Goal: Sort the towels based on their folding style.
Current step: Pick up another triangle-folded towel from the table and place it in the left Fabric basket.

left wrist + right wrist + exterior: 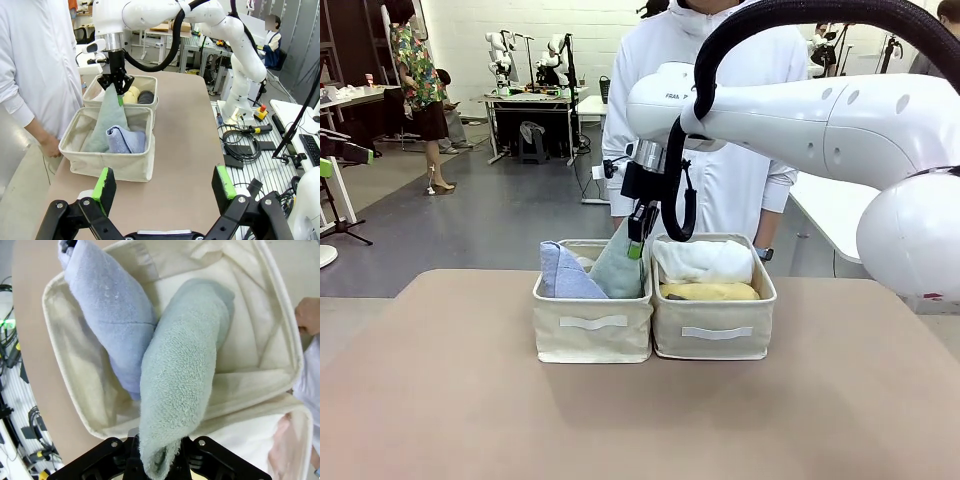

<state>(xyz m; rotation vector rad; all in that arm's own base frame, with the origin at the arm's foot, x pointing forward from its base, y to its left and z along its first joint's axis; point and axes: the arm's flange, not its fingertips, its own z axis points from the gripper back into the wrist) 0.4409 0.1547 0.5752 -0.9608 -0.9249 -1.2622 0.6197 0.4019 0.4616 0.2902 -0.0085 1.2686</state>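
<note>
Right claw [642, 222] grips grey-green terry cone-fold towel [618, 268] tip over left beige fabric basket [592, 335]; left claw [165, 185] spread wide, empty.

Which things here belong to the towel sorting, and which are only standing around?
Part of the job: grey-green towel, lavender-blue towel, white towel, yellow towel, right gripper.

Standing around: cables beside the table.

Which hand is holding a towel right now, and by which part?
The right hand pinches the grey-green towel by its top tip; the left hand holds nothing.
</note>
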